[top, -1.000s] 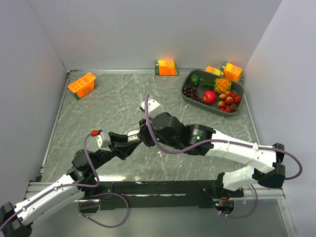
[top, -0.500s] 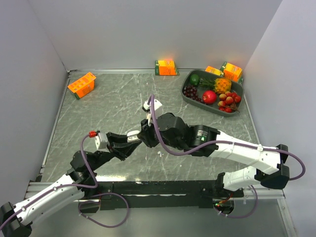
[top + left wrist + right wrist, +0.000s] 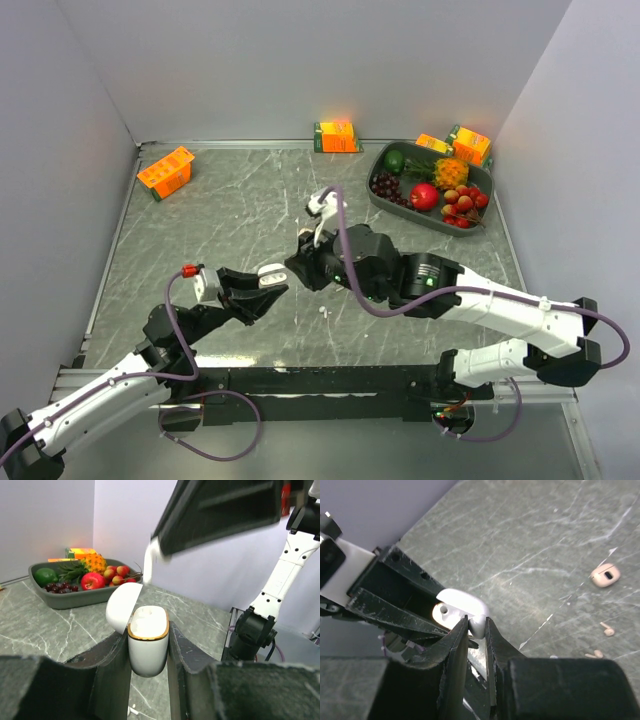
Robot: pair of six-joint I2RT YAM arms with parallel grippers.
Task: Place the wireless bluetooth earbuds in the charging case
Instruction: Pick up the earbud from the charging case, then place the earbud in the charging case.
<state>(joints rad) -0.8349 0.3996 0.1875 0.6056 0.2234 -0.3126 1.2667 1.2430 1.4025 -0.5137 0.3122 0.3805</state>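
Charging case [image 3: 148, 652]: glossy smooth white plastic, gold metallic-looking rim noted. Earbud [image 3: 478, 625]: smooth whitish plastic. Left gripper [image 3: 147, 634] fingers [image 3: 107, 665]: matt black plastic, slightly rough. Table [image 3: 230, 200]: grey marble-patterned, polished, reflections seen. Tray [image 3: 65, 601]: matt dark grey plastic. Cartons [image 3: 165, 172]: orange printed card.

Plain pale walls [image 3: 300, 60] enclosed the dark, white-veined table [image 3: 230, 210] on three sides. Lighting looked even, perhaps from overhead.

Soft, even overhead light, faint shadows; wrist views blur up close, and the white charging case [image 3: 460, 602] glares.
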